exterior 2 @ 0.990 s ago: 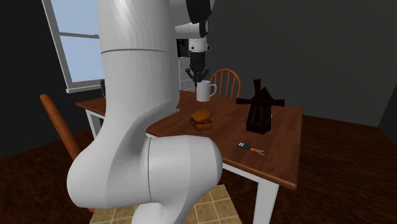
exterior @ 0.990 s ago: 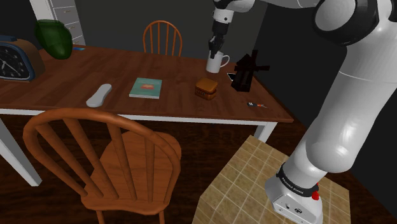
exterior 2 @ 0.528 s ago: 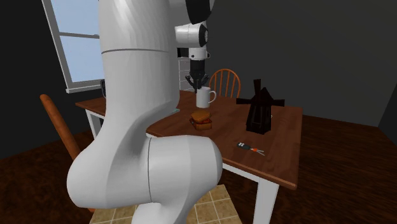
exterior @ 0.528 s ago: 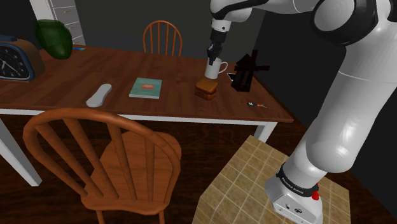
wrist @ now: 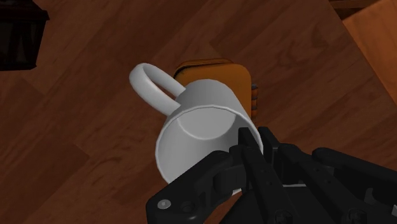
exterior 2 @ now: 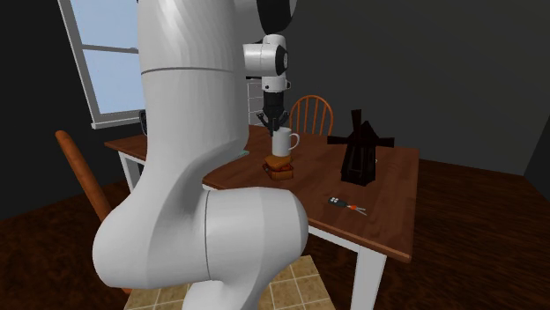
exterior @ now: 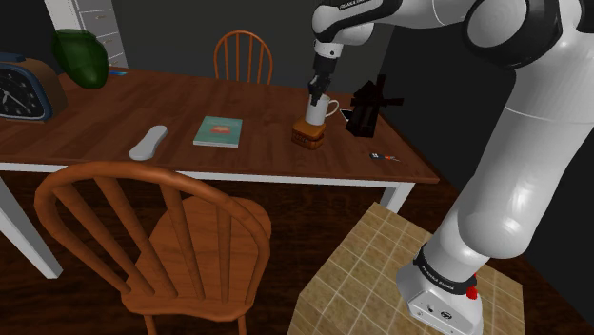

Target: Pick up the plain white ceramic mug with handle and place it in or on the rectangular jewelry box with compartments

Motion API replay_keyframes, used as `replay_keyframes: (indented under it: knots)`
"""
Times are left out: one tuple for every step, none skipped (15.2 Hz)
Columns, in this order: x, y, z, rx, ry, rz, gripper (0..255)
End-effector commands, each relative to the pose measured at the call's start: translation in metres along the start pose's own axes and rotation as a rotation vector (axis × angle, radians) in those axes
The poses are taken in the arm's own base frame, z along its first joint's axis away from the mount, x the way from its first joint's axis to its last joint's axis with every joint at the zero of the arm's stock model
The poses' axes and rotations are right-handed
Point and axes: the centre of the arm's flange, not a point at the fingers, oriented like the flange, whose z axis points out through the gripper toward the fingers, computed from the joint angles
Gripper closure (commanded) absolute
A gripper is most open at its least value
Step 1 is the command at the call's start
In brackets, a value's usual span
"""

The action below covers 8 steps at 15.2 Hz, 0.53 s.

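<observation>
Mug directly above box, gripper clasping its rim from above; contact w/ box unclear. Box on table. In shoulder view: windmill right of box, book and remote to its left, chair behind table.

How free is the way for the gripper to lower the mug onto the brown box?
Probably free, yes: the gripper holds the mug by its rim right above the box, with nothing between them.
</observation>
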Motion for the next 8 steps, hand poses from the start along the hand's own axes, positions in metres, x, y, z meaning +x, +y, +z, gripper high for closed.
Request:
replay_keyframes:
  knots:
    - [-0.0003,0.0001,0.0014,0.000,-0.001,0.000,255]
    - [-0.0003,0.0001,0.0014,0.000,-0.001,0.000,255]
    - [-0.0003,0.0001,0.0014,0.000,-0.001,0.000,255]
    - [-0.0003,0.0001,0.0014,0.000,-0.001,0.000,255]
    - [-0.0003,0.0001,0.0014,0.000,-0.001,0.000,255]
    - [-0.0001,0.0003,0.0012,0.000,-0.001,0.000,0]
    - [-0.0004,0.0004,0.0011,0.000,-0.001,0.000,0]
    - [-0.0004,0.0002,0.0012,0.000,-0.001,0.000,0]
